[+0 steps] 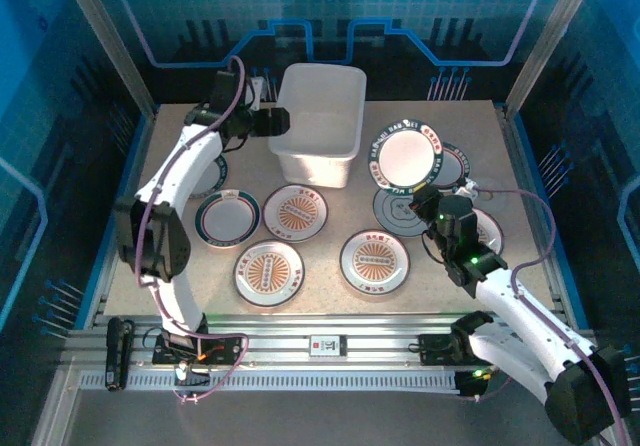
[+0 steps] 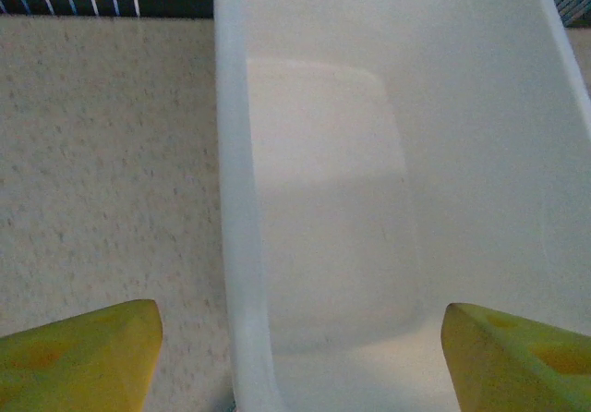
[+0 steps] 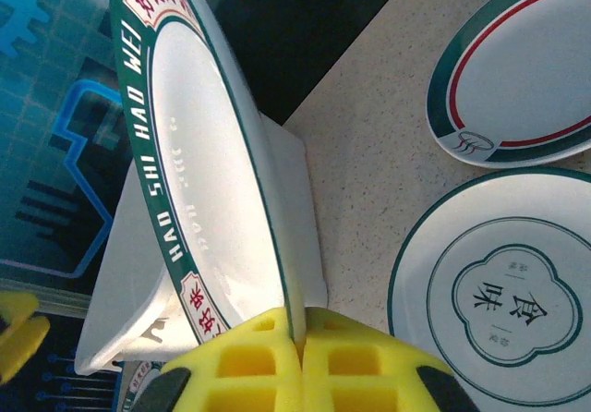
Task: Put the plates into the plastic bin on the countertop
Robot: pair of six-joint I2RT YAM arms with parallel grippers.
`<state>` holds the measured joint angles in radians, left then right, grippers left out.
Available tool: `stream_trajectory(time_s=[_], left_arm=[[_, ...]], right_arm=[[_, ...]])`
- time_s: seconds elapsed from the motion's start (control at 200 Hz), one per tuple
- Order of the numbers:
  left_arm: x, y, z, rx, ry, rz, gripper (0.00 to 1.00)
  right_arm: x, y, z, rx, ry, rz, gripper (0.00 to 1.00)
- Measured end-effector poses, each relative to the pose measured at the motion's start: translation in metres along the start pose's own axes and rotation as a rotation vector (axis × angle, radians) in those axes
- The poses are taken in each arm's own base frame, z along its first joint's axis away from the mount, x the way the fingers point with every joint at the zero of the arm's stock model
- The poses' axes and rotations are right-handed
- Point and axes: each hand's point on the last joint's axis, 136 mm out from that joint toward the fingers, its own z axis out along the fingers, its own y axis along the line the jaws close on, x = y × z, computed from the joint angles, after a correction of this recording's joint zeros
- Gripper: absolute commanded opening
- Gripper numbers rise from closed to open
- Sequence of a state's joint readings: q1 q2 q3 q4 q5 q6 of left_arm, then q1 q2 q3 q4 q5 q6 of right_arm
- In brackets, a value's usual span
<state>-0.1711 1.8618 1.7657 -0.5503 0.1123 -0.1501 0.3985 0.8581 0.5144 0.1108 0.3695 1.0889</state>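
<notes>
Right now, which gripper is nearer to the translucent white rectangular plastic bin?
Left. The left gripper straddles the bin's left wall, jaws open. The right gripper is off to its right, shut on a green-rimmed lettered white plate.

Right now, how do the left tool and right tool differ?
The left tool is open, its fingers straddling a wall of the plastic bin; the right tool is shut on the edge of the lettered-rim plate. The left tool holds nothing; the right tool holds that plate raised. Both have yellow fingers.

White arms [image 1: 180, 166] with black joints; purple cables [image 1: 242, 84] trail behind the jaws; yellow, waffle-gridded fingers [image 3: 268, 361].
</notes>
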Motion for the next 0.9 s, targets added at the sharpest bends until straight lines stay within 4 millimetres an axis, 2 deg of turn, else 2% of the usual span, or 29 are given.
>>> stream_trajectory(time_s=[0.075,0.17,0.33,0.47,0.585,0.755,0.9], left_arm=[[-0.011,0.005,0.01,-0.01,0.001,-0.006,0.78],[-0.013,0.01,0.022,-0.019,0.023,-0.011,0.78],[0.005,0.015,0.039,-0.022,0.096,-0.019,0.77],[0.016,0.016,0.044,-0.02,0.139,-0.015,0.72],[0.019,0.011,0.044,0.004,0.152,-0.016,0.65],[0.028,-0.007,0.046,0.052,0.176,-0.01,0.62],[0.05,-0.02,0.049,0.094,0.215,-0.041,0.59]], right_arm=[[0.0,0.004,0.001,-0.008,0.013,-0.009,0.0],[-0.004,0.014,0.001,-0.03,0.02,-0.012,0.0],[-0.013,0.034,0.0,-0.075,0.021,-0.018,0.0],[-0.012,0.038,0.001,-0.081,0.031,-0.02,0.0],[-0.009,0.036,0.004,-0.073,0.044,-0.022,0.0],[-0.008,0.035,0.004,-0.071,0.045,-0.019,0.0],[-0.009,0.035,0.001,-0.07,0.044,-0.019,0.0]])
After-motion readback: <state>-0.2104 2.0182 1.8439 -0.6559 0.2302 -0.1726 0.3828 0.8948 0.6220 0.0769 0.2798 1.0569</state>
